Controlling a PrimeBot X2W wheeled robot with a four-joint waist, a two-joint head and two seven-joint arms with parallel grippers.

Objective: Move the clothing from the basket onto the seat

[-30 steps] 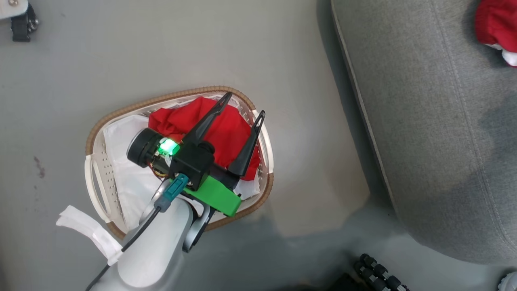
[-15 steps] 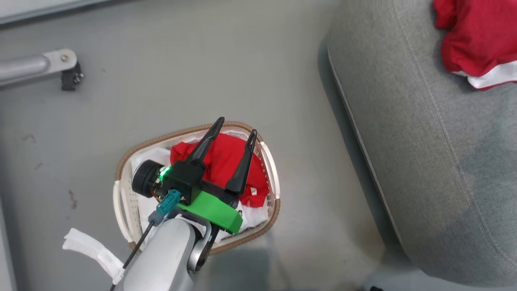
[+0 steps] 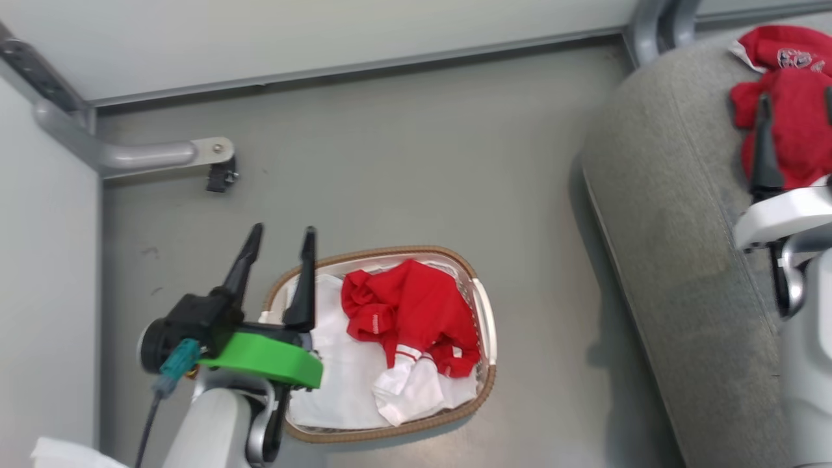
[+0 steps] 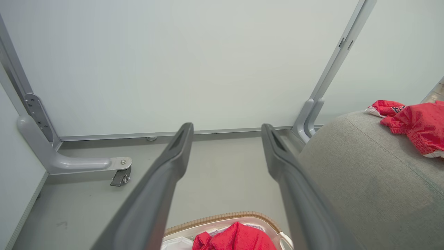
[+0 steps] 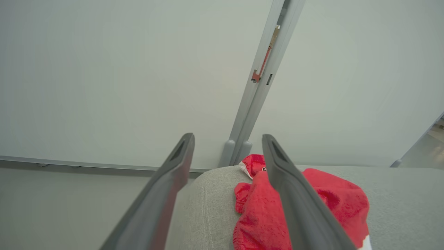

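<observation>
The basket [image 3: 484,325] stands on the floor with red clothing [image 3: 409,309] bunched in its right half, white cuffs showing, on a white liner [image 3: 338,377]. My left gripper [image 3: 283,229] hangs open and empty over the basket's left end. In the left wrist view its fingers [image 4: 166,180] point at the wall, with the basket's rim [image 4: 222,216] below. More red clothing [image 3: 790,91] lies on the grey seat [image 3: 676,260] at the right. My right gripper [image 3: 796,107] is open above that clothing [image 5: 256,215], holding nothing.
A grey metal frame leg with a bracket [image 3: 162,155] juts out over the floor at the back left. A vertical post [image 3: 650,26] stands by the seat's far corner. Pale wall panels close the back and left. A white scrap [image 3: 65,452] lies at the lower left.
The head camera has swung up, so the whole picture shifted. My left gripper has come off the red clothing to the basket's left end, still open. My right gripper has come into view over the seat.
</observation>
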